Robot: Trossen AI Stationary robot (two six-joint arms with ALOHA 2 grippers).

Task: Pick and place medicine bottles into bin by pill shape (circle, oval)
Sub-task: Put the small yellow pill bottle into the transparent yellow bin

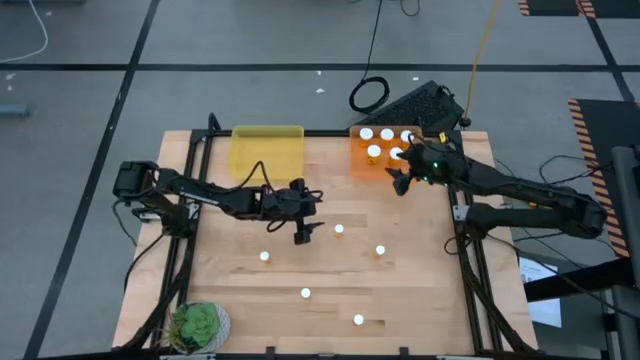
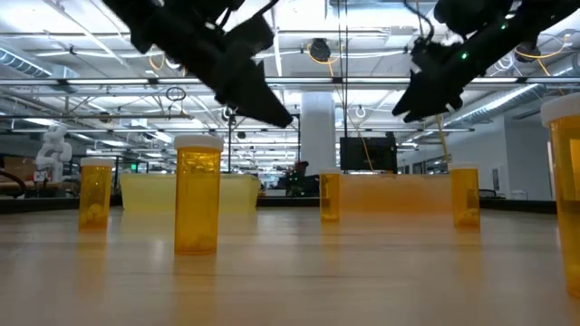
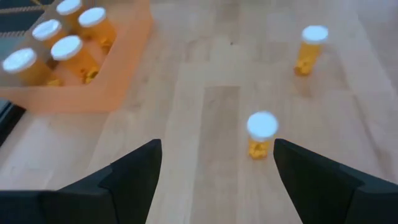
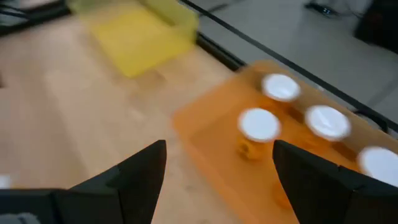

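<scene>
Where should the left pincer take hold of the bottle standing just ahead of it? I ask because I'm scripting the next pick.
Grip the amber body just under the white cap of the medicine bottle, coming straight down from above. It stands upright on the table with bare wood all round it, and the left pincer is open, its fingers wider apart than the cap.

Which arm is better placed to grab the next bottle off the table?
Left. The left gripper hangs open over mid-table, right beside a loose bottle. The right gripper is open by the orange bin, farther from the loose bottles.
</scene>
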